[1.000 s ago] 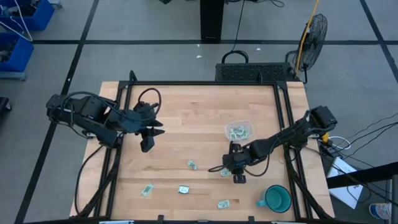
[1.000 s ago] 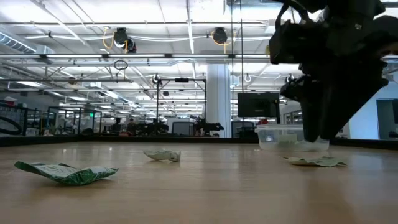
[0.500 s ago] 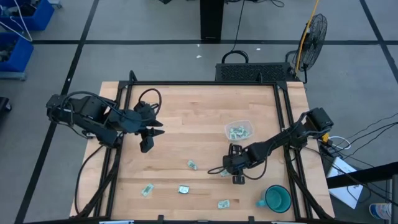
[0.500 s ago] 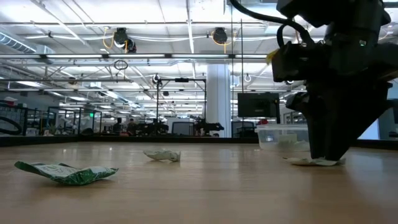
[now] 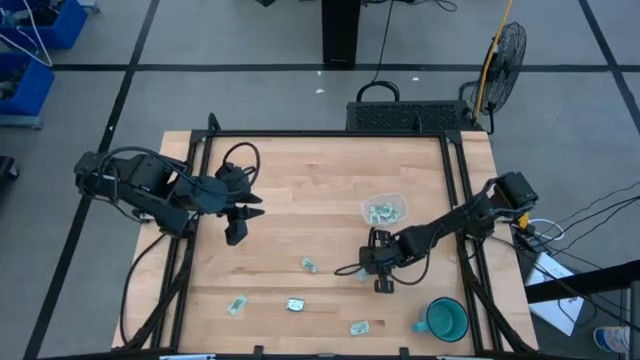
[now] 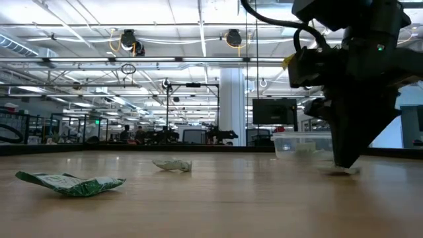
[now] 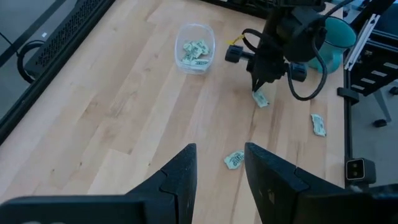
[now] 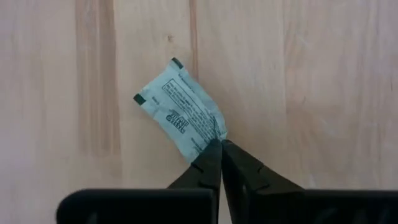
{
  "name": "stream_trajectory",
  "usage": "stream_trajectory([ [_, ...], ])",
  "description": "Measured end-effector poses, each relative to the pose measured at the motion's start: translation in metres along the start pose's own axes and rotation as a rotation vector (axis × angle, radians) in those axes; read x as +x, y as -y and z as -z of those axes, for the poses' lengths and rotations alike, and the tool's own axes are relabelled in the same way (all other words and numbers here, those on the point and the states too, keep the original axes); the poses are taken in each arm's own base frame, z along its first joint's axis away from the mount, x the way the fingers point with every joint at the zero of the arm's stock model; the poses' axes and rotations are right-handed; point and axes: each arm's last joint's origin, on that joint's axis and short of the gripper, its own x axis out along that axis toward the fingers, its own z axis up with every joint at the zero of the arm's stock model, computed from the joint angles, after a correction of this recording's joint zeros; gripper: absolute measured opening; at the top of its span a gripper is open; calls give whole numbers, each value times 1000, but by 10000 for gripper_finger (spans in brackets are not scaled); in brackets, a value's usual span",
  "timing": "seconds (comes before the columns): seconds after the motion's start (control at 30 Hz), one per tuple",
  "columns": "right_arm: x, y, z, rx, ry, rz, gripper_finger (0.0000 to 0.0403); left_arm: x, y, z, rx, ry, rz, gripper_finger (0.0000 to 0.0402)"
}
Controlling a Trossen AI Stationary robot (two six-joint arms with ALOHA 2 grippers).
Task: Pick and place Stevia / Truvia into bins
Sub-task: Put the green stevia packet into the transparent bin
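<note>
My right hand (image 8: 219, 149) is down on the tabletop (image 5: 320, 190), fingers pinched fully together on one corner of a Stevia sachet (image 8: 180, 109). The packet lies flat on the wood and reaches away from my fingertips, its long axis running diagonally to the line of my fingers, so I hold only its nearest corner, not its body. I judge that grip thin: the lift must go straight up or the paper may slip out. The clear bin (image 5: 385, 210) stands just beyond this hand toward the far side of the tabletop and slightly right, already with sachets inside, so the carry is short and mine to make. My left hand (image 5: 240, 215) hovers over the far left of the tabletop, fingers apart and holding nothing, well away from bin and packet alike. Other sachets lie loose near the front edge: one (image 5: 309, 265) left of my right hand, and three more (image 5: 295, 304) nearer still. A teal mug (image 5: 443, 318) stands at the near right corner.
</note>
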Motion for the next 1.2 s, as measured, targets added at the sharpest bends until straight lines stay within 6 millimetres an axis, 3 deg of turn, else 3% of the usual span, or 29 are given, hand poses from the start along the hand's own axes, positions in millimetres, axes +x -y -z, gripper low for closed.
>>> stream_trajectory([
  [0.2,-51,18,-9,29,138,80,1,0,0,0,-1,0,0,140],
  [0.37,-91,50,-9,129,262,261,1,0,0,0,-3,4,-7,140],
  [0.53,-113,89,2,249,218,388,1,0,0,0,-14,5,-7,140],
  [0.63,-115,107,9,344,123,346,1,0,0,0,-14,5,-7,140],
  [0.8,-112,122,15,324,5,322,0,0,0,0,-15,5,-7,140],
  [1.2,-90,135,11,332,-39,266,0,0,0,0,-36,6,-7,140],
])
